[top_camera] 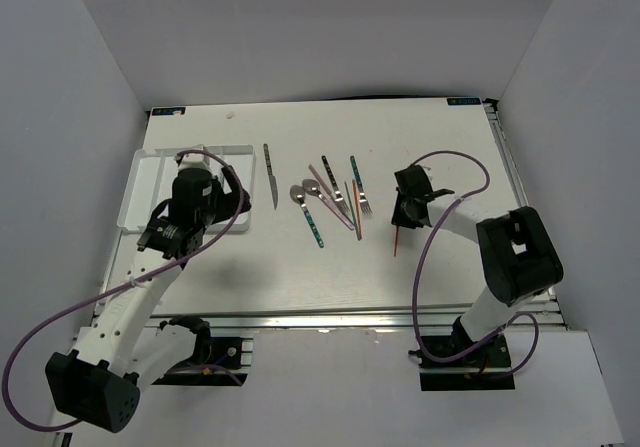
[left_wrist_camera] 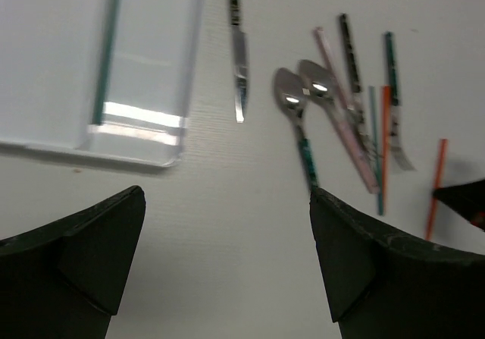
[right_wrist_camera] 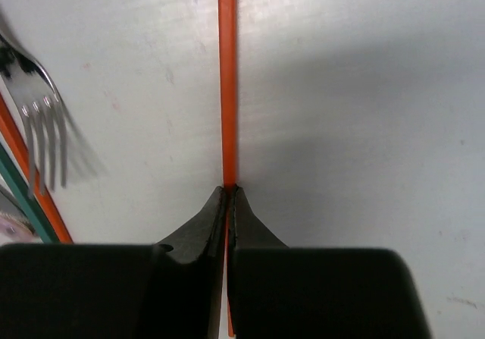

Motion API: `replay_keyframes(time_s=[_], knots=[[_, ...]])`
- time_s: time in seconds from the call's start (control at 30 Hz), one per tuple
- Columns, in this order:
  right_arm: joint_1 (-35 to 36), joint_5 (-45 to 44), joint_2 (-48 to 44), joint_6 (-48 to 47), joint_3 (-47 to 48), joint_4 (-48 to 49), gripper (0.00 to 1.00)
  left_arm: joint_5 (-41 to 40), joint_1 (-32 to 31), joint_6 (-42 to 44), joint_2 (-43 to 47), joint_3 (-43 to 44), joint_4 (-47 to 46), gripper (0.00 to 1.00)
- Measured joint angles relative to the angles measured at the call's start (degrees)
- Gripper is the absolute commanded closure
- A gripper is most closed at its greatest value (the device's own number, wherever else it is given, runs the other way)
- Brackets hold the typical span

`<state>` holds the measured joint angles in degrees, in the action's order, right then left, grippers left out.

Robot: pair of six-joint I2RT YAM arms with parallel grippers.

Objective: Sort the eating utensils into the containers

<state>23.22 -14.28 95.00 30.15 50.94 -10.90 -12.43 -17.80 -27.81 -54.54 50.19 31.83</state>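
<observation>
Right fingers (right_wrist_camera: 203, 229) pinch red chopstick (right_wrist_camera: 226, 89), fork (right_wrist_camera: 36, 100) beside; left fingers (left_wrist_camera: 83, 255) spread near tray (left_wrist_camera: 136, 130).

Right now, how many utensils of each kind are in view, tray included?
Knife: 1
Spoons: 2
Forks: 2
Chopsticks: 4, a green chopstick in the tray, a red chopstick in the right gripper, two among the forks
Total: 10, counting a pink-handled one of unclear kind, unless the overlap hides more
</observation>
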Motion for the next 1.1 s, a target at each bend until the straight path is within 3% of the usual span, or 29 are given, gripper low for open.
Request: replay_keyframes(time_s=[0.27,0.43,0.63,0.83,0.93,0.97,1.0,1.03,1.07,1.1], knots=[[-0.1,11.1,-17.6,-2.9,-4.9,-3.5,1.0,16.9,-7.3,-9.7,0.3,-4.0,-19.5,0.02],[1.9,25.5,-30.8,-0.9,-10.7,6.4,1.0,18.1,-17.9,-14.7,-4.8,-5.6,-31.6,0.02],[6.9,35.5,-36.4,2.7,-13.1,15.3,1.0,15.7,-26.1,-17.3,-14.7,-4.9,-38.4,0.04],[9.1,38.9,-36.1,4.8,-12.3,19.1,1.0,12.0,-28.9,-17.9,-19.7,-1.6,-39.6,0.27],[11.1,39.7,-34.5,5.5,-11.3,20.4,1.0,10.9,-28.9,-18.4,-20.3,-1.2,-40.6,0.62],[11.6,39.9,-33.9,5.5,-11.0,20.9,1.0,10.7,-28.9,-18.5,-20.4,-1.0,-40.7,0.77],[12.0,40.0,-33.4,5.6,-11.0,21.4,1.0,10.3,-28.9,-18.3,-20.7,-0.6,-40.7,1.0],[12.5,39.7,-32.9,5.7,-11.0,21.9,0.97,10.3,-28.9,-18.9,-20.9,-0.1,-40.7,1.0],[12.6,39.5,-32.4,6.0,-11.0,22.2,0.67,9.9,-29.1,-18.1,-21.1,0.9,-39.9,1.0],[12.6,39.4,-32.3,6.6,-11.0,22.4,0.54,8.8,-29.4,-17.4,-21.4,1.9,-38.4,1.0]])
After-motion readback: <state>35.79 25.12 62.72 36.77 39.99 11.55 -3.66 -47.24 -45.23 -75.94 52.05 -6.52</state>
